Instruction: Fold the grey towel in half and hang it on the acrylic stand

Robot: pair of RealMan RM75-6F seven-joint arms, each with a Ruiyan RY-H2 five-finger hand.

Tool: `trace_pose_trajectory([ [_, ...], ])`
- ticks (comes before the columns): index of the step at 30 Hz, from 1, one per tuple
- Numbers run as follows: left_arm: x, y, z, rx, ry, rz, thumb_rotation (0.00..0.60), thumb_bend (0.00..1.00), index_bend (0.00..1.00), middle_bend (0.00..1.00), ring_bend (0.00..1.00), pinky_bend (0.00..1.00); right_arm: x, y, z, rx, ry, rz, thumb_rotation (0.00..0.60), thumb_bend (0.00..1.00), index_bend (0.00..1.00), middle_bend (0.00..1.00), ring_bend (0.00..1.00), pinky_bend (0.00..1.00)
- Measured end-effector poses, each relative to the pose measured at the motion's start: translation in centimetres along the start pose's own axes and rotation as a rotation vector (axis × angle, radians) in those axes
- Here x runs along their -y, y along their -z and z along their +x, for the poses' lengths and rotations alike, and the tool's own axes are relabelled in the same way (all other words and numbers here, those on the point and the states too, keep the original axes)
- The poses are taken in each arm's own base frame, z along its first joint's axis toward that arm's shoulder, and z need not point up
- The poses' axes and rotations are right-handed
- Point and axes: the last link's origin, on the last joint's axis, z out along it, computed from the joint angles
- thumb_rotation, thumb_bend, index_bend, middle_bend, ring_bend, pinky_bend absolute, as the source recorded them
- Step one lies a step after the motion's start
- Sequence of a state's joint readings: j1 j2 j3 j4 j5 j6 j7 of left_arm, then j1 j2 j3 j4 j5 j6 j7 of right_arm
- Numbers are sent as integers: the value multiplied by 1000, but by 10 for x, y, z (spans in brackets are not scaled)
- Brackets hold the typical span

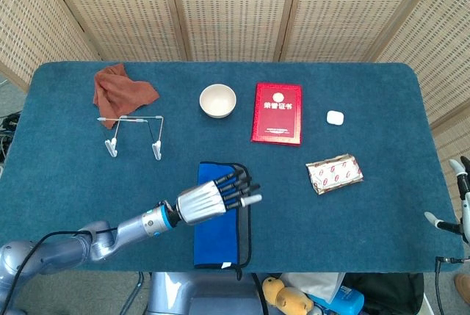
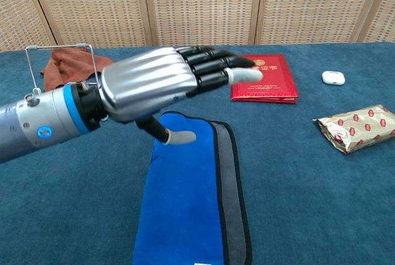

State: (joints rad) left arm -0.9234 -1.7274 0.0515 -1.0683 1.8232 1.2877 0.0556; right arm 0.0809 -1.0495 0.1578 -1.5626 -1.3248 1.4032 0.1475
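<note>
Open tabletop [image 1: 73, 175] lies between the folded towel [image 1: 220, 216] and the wire stand [image 1: 136, 135], with a bowl [image 1: 218, 100] beyond

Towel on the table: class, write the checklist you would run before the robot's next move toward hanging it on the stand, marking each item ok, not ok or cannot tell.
1. Towel folded in half, blue side up: ok.
2. Left hand empty, fingers extended above the towel: ok.
3. Towel gripped for lifting: not ok.
4. Acrylic stand upright with its top bar free: ok.
5. Brown cloth clear of the stand: cannot tell.
6. Right hand ready to help: cannot tell; only its edge shows.
</note>
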Motion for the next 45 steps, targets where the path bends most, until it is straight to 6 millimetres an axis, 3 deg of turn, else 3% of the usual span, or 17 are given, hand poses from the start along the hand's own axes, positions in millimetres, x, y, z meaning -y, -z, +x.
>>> trace_pose_trajectory([
  [9, 58, 1, -5, 197, 127, 316, 600, 287, 0, 0, 0, 84, -1, -2, -2, 9, 4, -10, 600, 0, 0, 0, 0, 0],
  [15, 71, 0, -13, 259, 226, 433, 600, 287, 14, 0, 0, 71, 0, -4, -5, 17, 13, -11, 600, 0, 0, 0, 0, 0],
  [23, 72, -7, -22, 309, 282, 545, 600, 295, 78, 0, 0, 75, -2, -6, -6, 23, 16, -20, 600, 0, 0, 0, 0, 0],
  [31, 62, -15, -33, 359, 370, 630, 600, 292, 303, 0, 0, 66, -3, -7, -7, 28, 13, -26, 600, 0, 0, 0, 0, 0],
  [45, 57, -31, -38, 383, 367, 714, 600, 306, 311, 0, 0, 62, -6, -9, -7, 33, 11, -33, 600, 0, 0, 0, 0, 0],
])
